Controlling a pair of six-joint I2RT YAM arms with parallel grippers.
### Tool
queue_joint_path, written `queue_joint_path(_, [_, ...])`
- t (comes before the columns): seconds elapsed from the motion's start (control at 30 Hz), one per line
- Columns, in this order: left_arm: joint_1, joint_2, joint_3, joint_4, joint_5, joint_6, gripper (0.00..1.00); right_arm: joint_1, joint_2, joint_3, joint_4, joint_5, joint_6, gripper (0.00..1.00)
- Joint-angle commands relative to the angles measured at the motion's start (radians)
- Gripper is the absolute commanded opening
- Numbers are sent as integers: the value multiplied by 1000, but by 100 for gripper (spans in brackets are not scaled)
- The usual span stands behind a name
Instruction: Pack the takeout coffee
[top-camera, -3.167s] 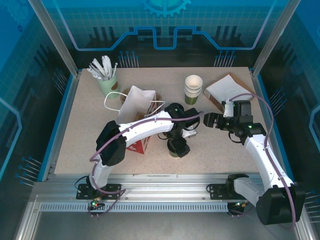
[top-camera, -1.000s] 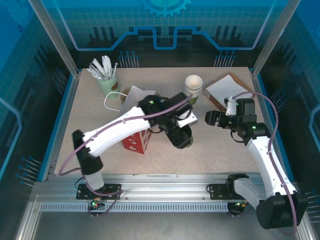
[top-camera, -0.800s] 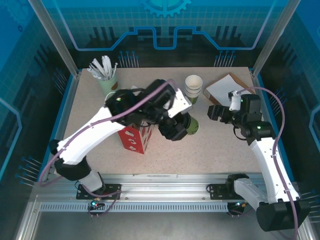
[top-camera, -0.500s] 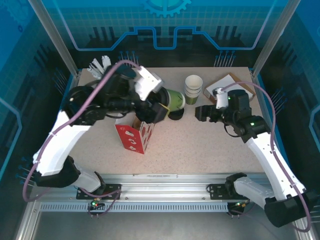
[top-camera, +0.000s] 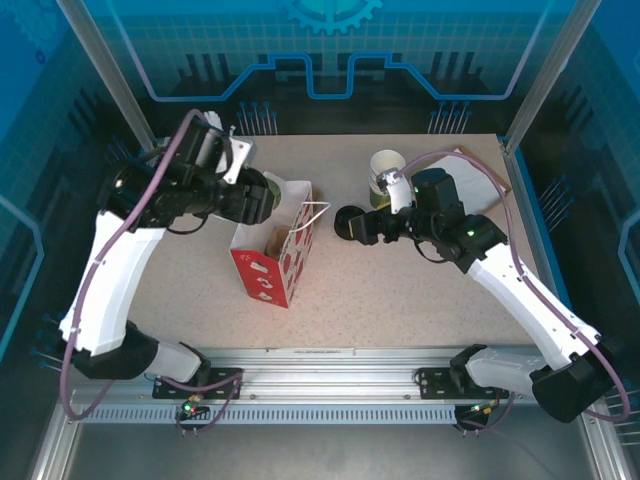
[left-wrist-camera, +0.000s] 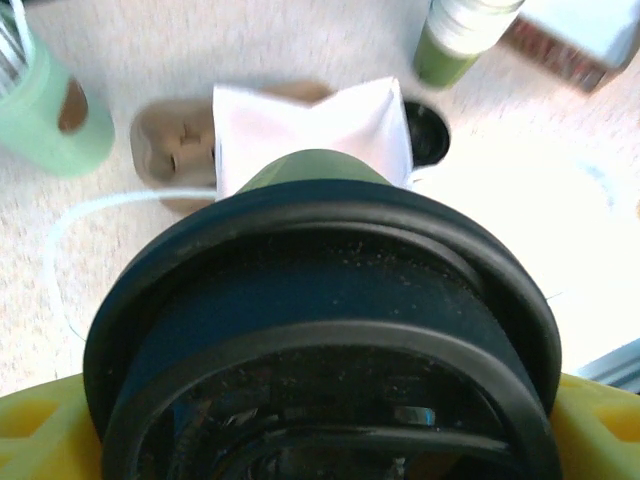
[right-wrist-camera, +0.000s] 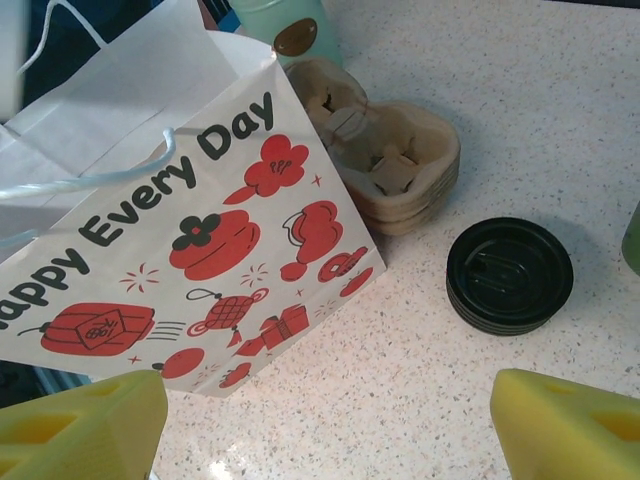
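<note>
The carrier tray lies behind the bag, the lid pile right of it, near the cup stack.

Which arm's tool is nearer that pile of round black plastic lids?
Right. The right tool hovers beside the lids; the left tool holds the lidded olive-green paper cup beyond the white paper bag.

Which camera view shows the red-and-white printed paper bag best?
Right wrist view: the red-and-white printed paper bag is close, lettering readable. Top view shows it small, from above; left wrist view, its white mouth.
</note>
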Motion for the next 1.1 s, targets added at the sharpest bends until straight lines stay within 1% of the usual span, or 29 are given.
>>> queue_joint_path(0.0, [7,42,-23,-108,5,-55,56,10,-20,-32,27,32,-32,86])
queue_joint_path(0.13, [6,105,-12,-174,28,-91,54,10,-37,-68,40,45,-41,86])
queue_joint_path(0.33, [7,146,-64,-211,34,-124,54,10,-50,-104,61,41,-47,86])
queue_joint_path(0.57, [6,205,-89,-199,41,-108,54,10,-56,-123,70,32,-46,86])
queue_joint_path(0.8, [11,265,-92,-188,34,-81,54,10,-73,-128,66,61,-47,87])
queue_joint_path(1.07, [29,271,-136,-147,64,-73,52,10,-51,-128,68,63,-47,87])
